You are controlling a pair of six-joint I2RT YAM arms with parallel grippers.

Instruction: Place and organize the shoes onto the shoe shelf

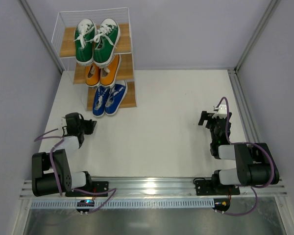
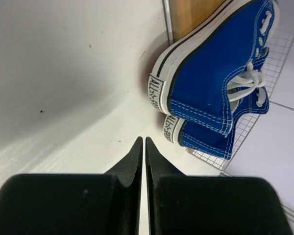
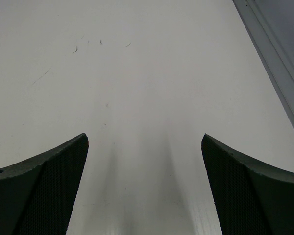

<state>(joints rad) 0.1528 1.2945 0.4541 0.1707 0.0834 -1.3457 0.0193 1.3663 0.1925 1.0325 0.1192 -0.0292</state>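
The shoe shelf [image 1: 68,46] stands at the back left with a pair on each tier. The green shoes [image 1: 97,40] are on the top board, the orange shoes [image 1: 102,71] on the middle one, the blue shoes [image 1: 109,98] on the lowest. In the left wrist view the blue shoes [image 2: 220,83] show heel-first on the wooden board [image 2: 191,14]. My left gripper [image 1: 91,126] is shut and empty just in front of the shelf; it also shows in the left wrist view [image 2: 143,142]. My right gripper [image 1: 202,119] is open and empty over bare table; its own view [image 3: 144,139] shows nothing between the fingers.
The white table [image 1: 166,112] is bounded by grey walls on both sides. A metal rail [image 1: 240,98] runs along the right edge, also seen in the right wrist view [image 3: 274,58]. The shelf's wire frame [image 2: 264,122] reaches behind the blue shoes.
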